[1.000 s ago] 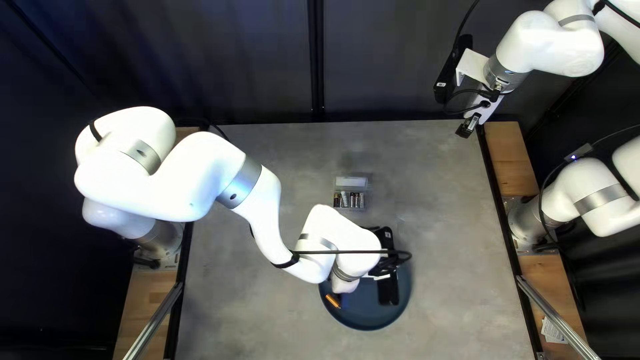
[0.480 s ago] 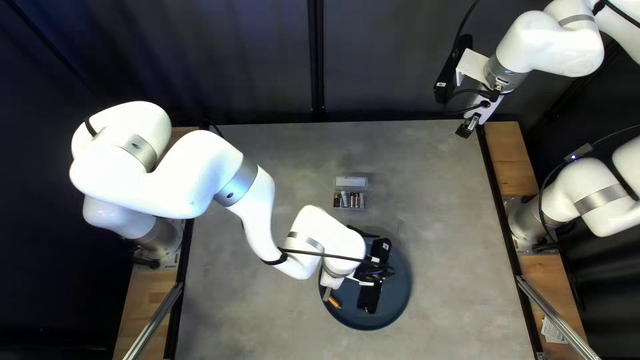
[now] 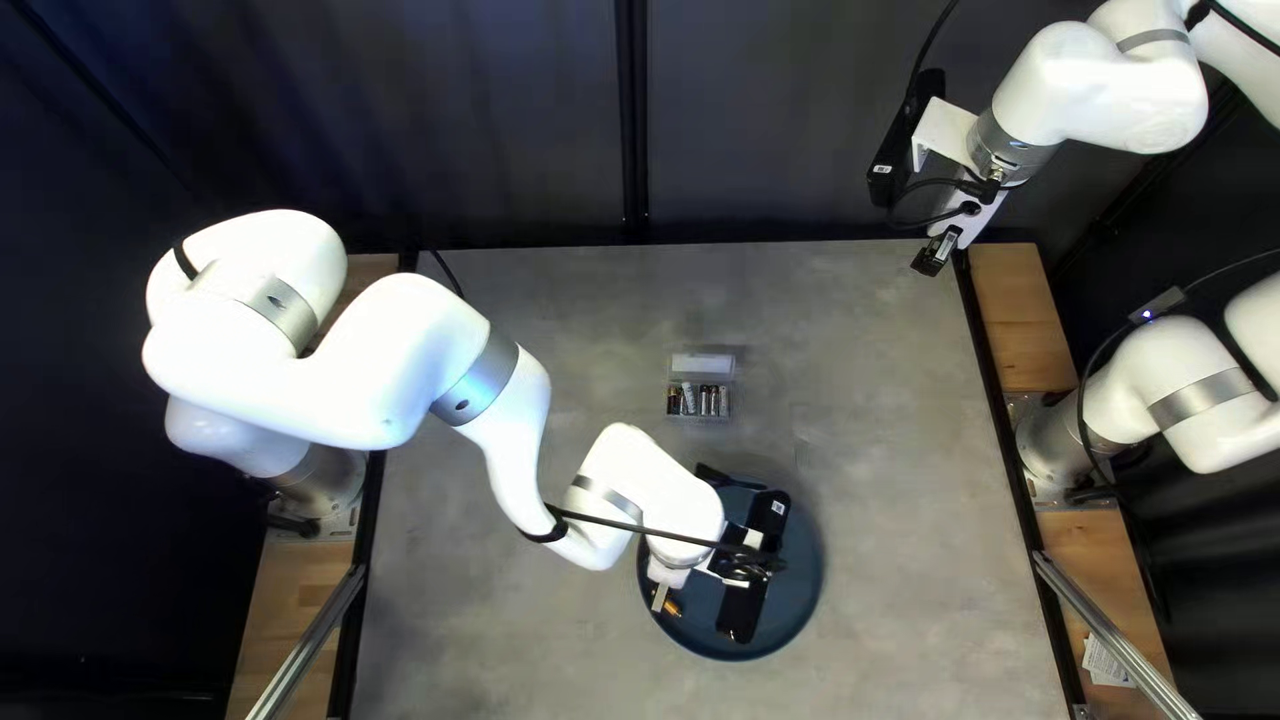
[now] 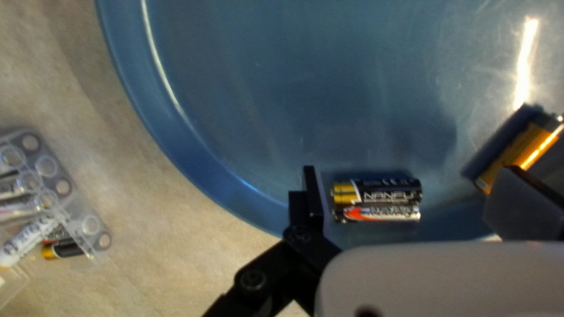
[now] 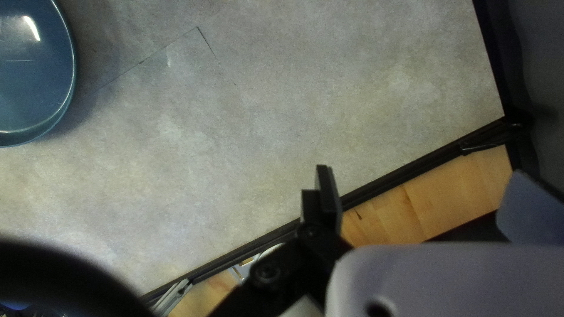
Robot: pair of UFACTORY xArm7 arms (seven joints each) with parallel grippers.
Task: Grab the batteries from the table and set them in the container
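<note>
In the top left view, my left gripper (image 3: 659,599) is low over the blue round tray (image 3: 798,607), near an orange battery (image 3: 672,611). In the left wrist view, the gripper (image 4: 417,196) is open; a black-and-gold battery (image 4: 376,192) lies on the tray (image 4: 264,105) between its fingers, touching neither. A second battery lies against it. The orange battery (image 4: 520,149) lies just beyond the grey finger. A clear container (image 3: 700,387) holds several batteries. My right gripper (image 3: 934,256) is raised at the upper right; its wrist view shows the gripper (image 5: 426,196) open and empty.
The clear container (image 4: 67,205) stands outside the tray's rim in the left wrist view. In the right wrist view, part of the tray (image 5: 35,88) shows at one side, and a black rail (image 5: 417,167) edges the table beside a wooden strip (image 5: 452,199).
My left gripper has turned in about the same place over the tray, now partly covering the orange battery. The right arm has stayed still.
</note>
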